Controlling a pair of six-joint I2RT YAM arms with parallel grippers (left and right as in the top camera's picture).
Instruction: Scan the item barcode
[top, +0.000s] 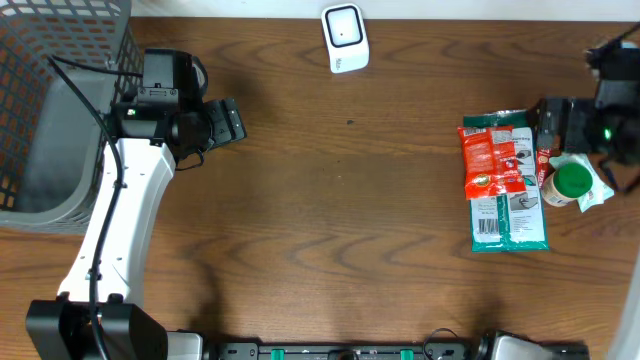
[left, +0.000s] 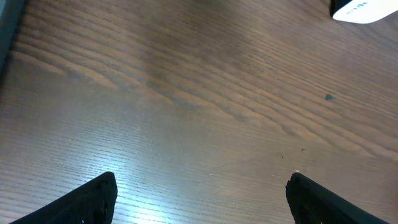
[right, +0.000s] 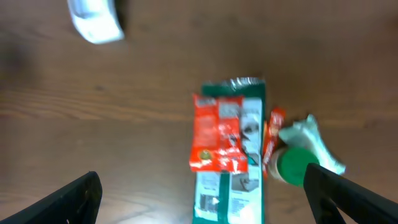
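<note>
While overhead alone shows the white arm (top: 120, 210), left claw (left: 200, 183), right claw (right: 202, 177) wide open, empty

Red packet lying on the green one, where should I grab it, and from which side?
Probably its left long edge, coming down from above on the open-table side. The red packet lies flat on the green packet, so a top-down pinch at the edge suits it; its right side is crowded by the green-capped bottle, while the left is clear.
</note>
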